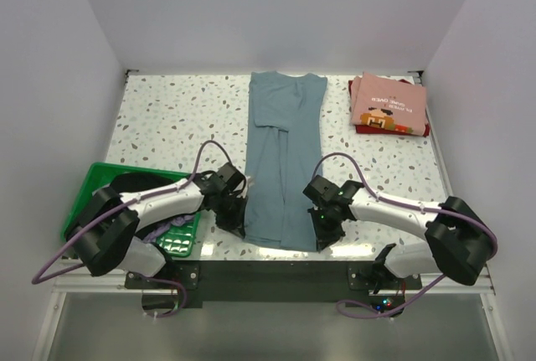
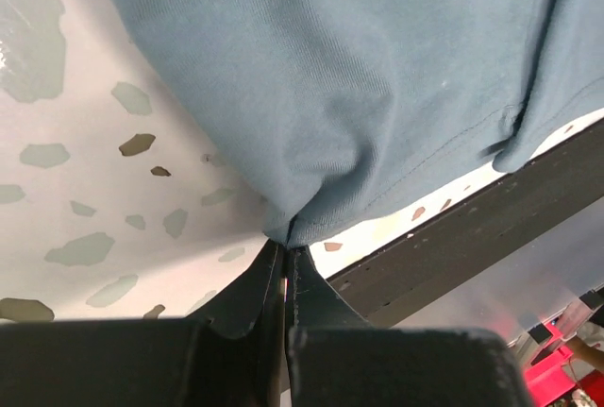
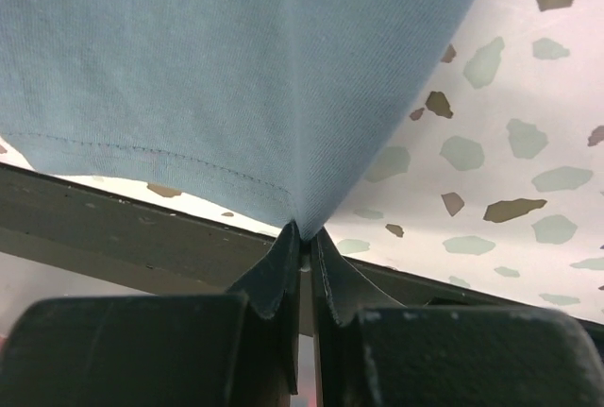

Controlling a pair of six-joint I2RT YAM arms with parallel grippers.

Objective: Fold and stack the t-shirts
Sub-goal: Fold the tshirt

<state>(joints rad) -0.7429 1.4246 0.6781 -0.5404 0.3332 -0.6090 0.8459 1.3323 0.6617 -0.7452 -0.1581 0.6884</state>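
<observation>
Top external view first: we see the speckled table [image 1: 167, 118] with the grey-blue t-shirt [image 1: 280, 160] lying down its middle, folded into a long strip from the far edge to the near one. At the near left stands the green basket [image 1: 92, 185], holding a black shirt [image 1: 134, 183] and a lavender one [image 1: 172, 229]. At the far right the pink shirt [image 1: 389, 103] lies folded on a dark red shirt [image 1: 423, 130]. Its small graphic has lines of lettering too small for us to read. The left gripper [image 2: 285, 256] is pinched on the strip's near left hem corner, and the right gripper [image 3: 304, 237] is clamped on its near right corner.
</observation>
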